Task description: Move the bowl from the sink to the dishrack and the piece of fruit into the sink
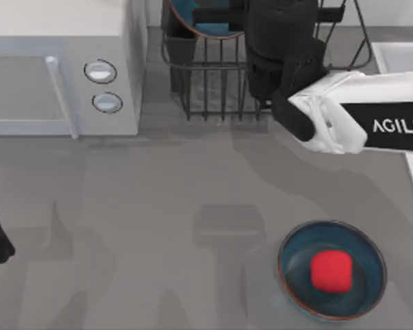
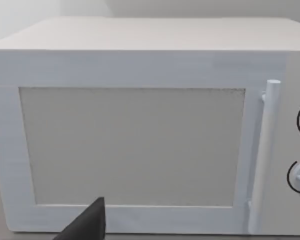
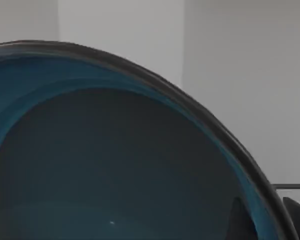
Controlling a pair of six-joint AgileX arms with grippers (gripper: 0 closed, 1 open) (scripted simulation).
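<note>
Grey tabletop is seen from above, with a white microwave at the back left and the dishrack beside it. Over the rack the right arm is reached; the bowl is glimpsed there, tilted, though the claw's opening cannot be told. Near the front right, the piece of fruit lies in a shallow blue dish, and the sink edges the right side. Through the left wrist, the microwave door is faced. Through the right wrist, the bowl's teal interior looms close.

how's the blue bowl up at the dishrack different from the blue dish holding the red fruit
The bowl is tilted at the dishrack, its rim between the right gripper's fingers; the dish lies flat on the table. The bowl is empty; the dish holds the fruit. Both are teal-blue with reddish-brown rims.
</note>
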